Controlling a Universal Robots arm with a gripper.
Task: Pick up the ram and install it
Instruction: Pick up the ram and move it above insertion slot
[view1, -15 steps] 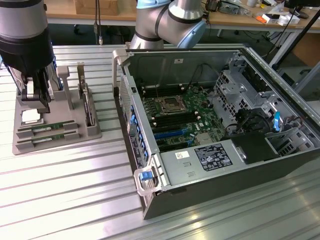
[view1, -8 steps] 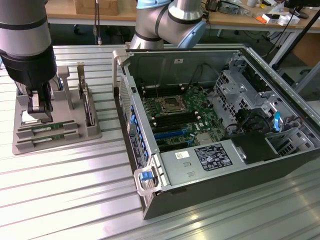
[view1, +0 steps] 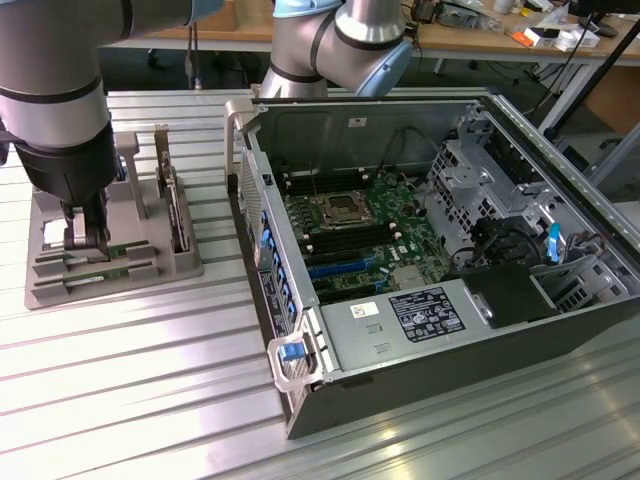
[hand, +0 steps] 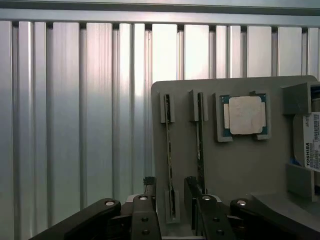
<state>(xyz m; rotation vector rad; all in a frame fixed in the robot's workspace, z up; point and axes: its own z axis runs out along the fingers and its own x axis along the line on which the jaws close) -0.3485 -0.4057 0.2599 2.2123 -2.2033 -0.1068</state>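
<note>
i'm watching the gripper (hand: 171, 187) hanging open, straddling the ram (hand: 169, 145) in the grey holder's (hand: 235, 165) edge slot, gripping nothing. wrist view is adding the processor chip (hand: 245, 115), exterior view the computer case (view1: 420, 390).

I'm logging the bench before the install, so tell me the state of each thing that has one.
Thin green ram stick: on edge in grey holder, not gripped.
Black gripper: open, astride that stick.
Second ram stick: on edge in its slot.
Square silver processor chip: flat in its pocket.
Black computer case: open.
</note>
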